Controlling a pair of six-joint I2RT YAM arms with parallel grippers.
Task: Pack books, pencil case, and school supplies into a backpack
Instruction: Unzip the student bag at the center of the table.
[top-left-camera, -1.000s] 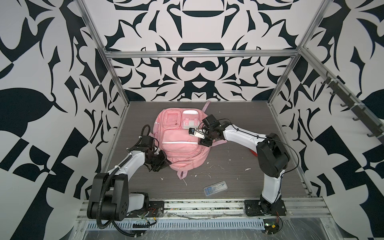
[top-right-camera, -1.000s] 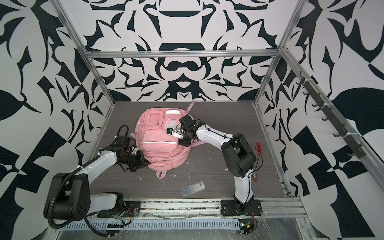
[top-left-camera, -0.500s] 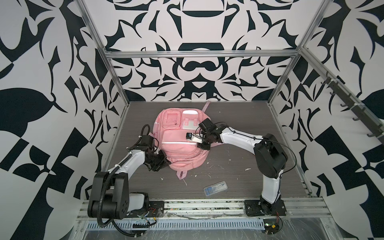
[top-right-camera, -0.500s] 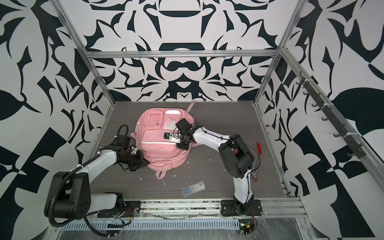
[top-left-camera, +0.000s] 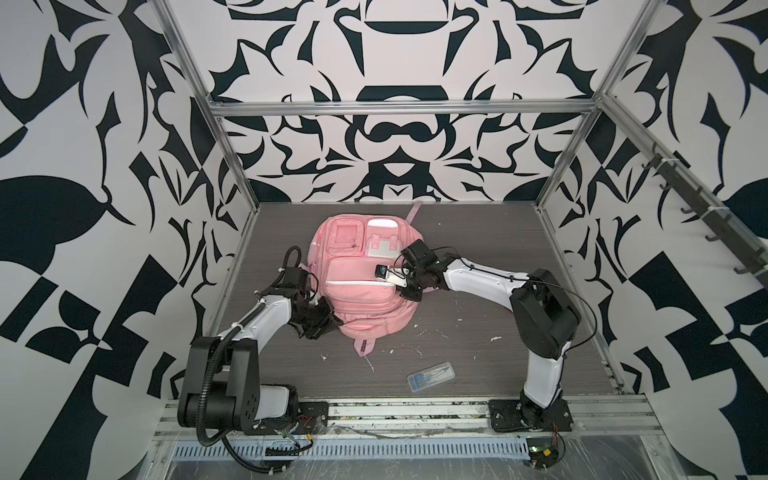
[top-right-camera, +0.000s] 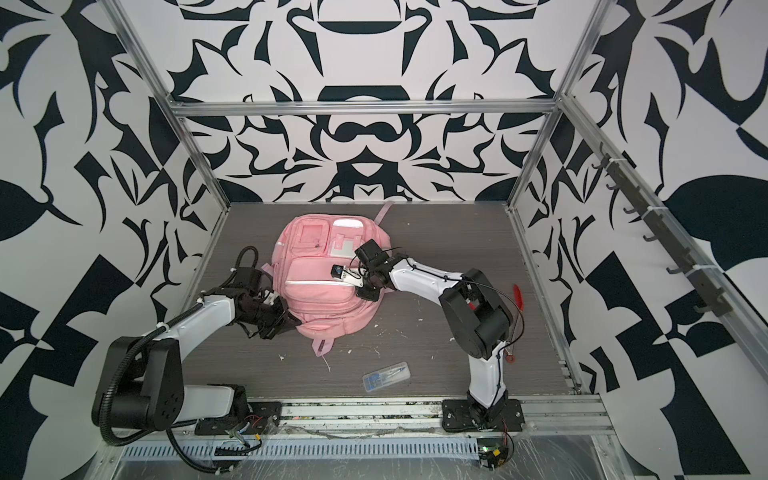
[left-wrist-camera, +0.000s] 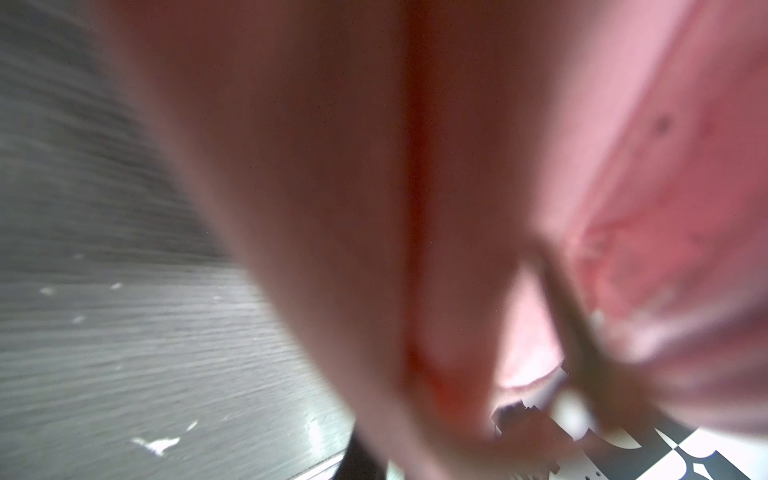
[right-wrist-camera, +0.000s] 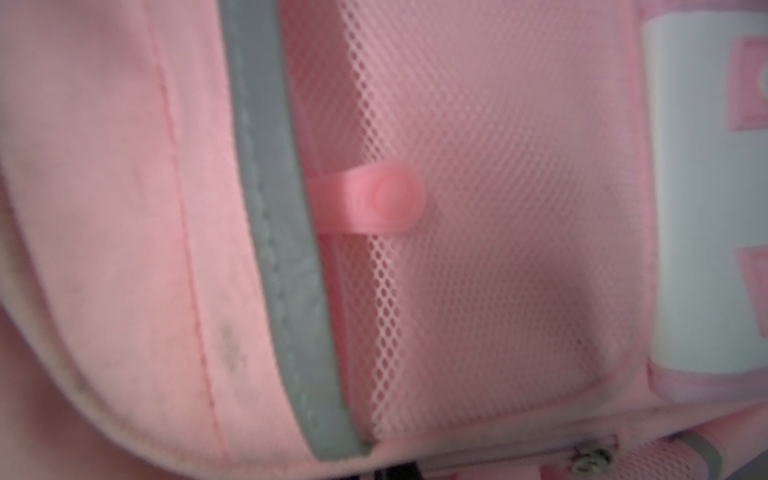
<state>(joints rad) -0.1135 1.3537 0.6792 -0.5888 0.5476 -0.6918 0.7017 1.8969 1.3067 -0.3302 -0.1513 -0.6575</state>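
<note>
The pink backpack (top-left-camera: 361, 299) (top-right-camera: 324, 303) lies flat, front up, in both top views. My left gripper (top-left-camera: 330, 322) (top-right-camera: 291, 322) is at its near left edge, shut, tips buried in the fabric; the left wrist view is filled by blurred pink backpack (left-wrist-camera: 332, 166) cloth. My right gripper (top-left-camera: 405, 291) (top-right-camera: 368, 293) sits shut against the backpack's right side; whether it pinches anything is hidden. The right wrist view shows a grey strip (right-wrist-camera: 270, 208), mesh pocket (right-wrist-camera: 498, 208) and pink pull tab (right-wrist-camera: 382, 199). The school supplies box (top-left-camera: 430, 371) (top-right-camera: 385, 376) lies alone near the front. Books and pencil case are out of view.
White scraps (top-left-camera: 494, 338) dot the grey table (top-left-camera: 478, 257). A pink strap loop (top-left-camera: 363, 347) sticks out toward the front. A red item (top-right-camera: 517, 295) lies behind the right arm. A hook rail (top-left-camera: 706, 216) runs along the right wall.
My right arm has moved slightly down and toward the front over the backpack's right side and its jaws have closed from wide open. The left arm, backpack and clear box have stayed put.
</note>
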